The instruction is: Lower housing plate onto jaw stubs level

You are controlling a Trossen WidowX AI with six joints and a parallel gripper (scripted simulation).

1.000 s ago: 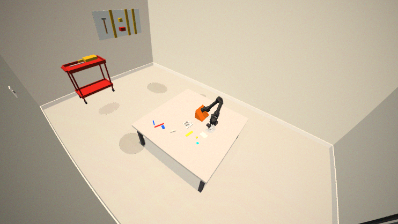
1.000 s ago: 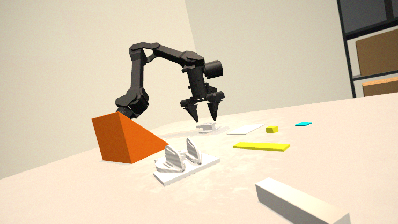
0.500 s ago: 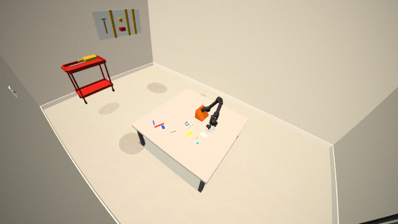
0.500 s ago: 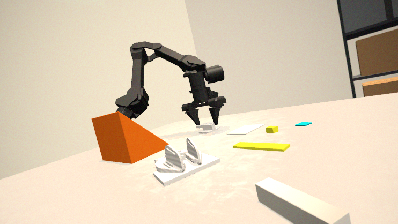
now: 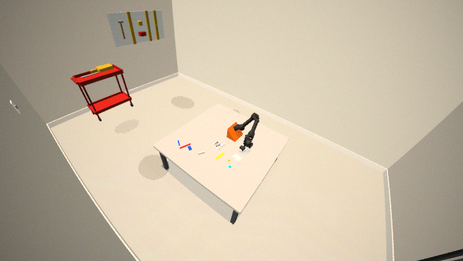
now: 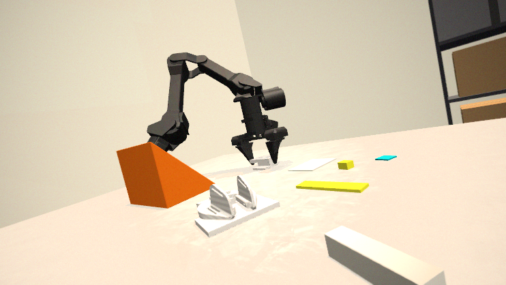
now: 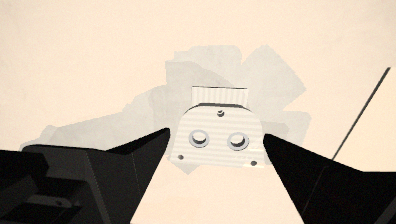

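The white housing plate [image 6: 262,161] [image 7: 218,152] lies on the table, with two round holes, small dark holes and a ribbed block at its far edge in the wrist view. My gripper [image 6: 264,163] [image 7: 215,134] is open and low over it, one finger at each side of the plate, not closed on it. Two white upright jaws [image 6: 221,200] [image 6: 245,189] stand on a white base [image 6: 266,205], nearer the exterior camera; the assembly also shows small in the top view. The pins and stubs are mostly hidden by the jaws.
An orange wedge [image 5: 233,133] [image 6: 141,176] stands beside the base and arm. A white sheet [image 5: 237,157] [image 6: 311,164], yellow bar [image 5: 220,155] [image 6: 333,186], yellow cube [image 6: 345,164], cyan tile [image 6: 385,157] and pale block [image 6: 378,253] lie around. Red and blue pieces [image 5: 185,146] [image 5: 190,148] lie farther off.
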